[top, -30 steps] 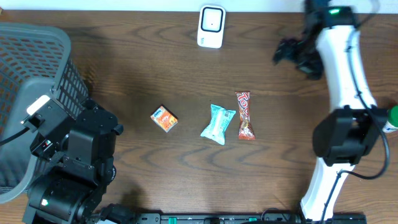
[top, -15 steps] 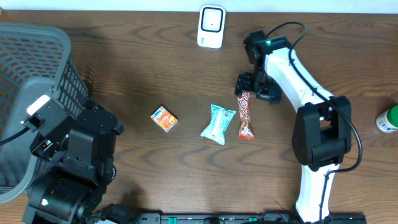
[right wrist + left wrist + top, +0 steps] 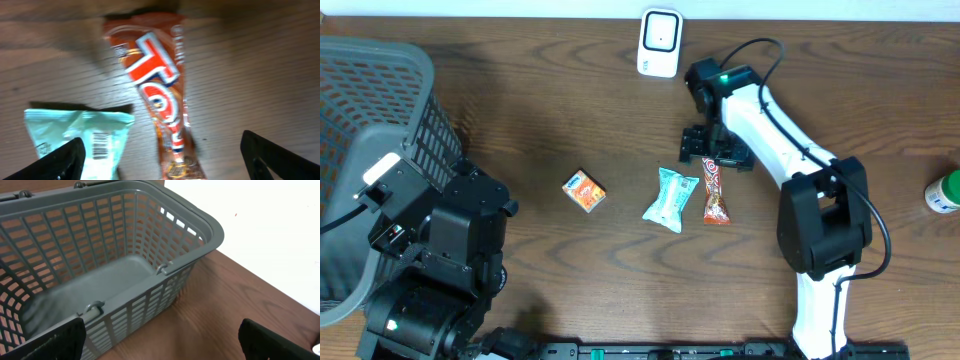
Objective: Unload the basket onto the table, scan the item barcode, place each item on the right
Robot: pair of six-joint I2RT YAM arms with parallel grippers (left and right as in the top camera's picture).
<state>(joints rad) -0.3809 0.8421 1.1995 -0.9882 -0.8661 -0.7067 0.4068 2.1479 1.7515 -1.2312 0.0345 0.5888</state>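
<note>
Right gripper [image 3: 717, 151]: jaws spread wide, over red candy bar [image 3: 159, 102];
Left gripper [image 3: 160, 342]: jaws spread, facing grey basket [image 3: 125, 255]

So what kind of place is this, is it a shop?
Probably a pretend shop checkout set up on a wooden table. There is a grey basket, a white thing that looks like a scanner, and snacks such as a red bar and a teal pack.
</note>
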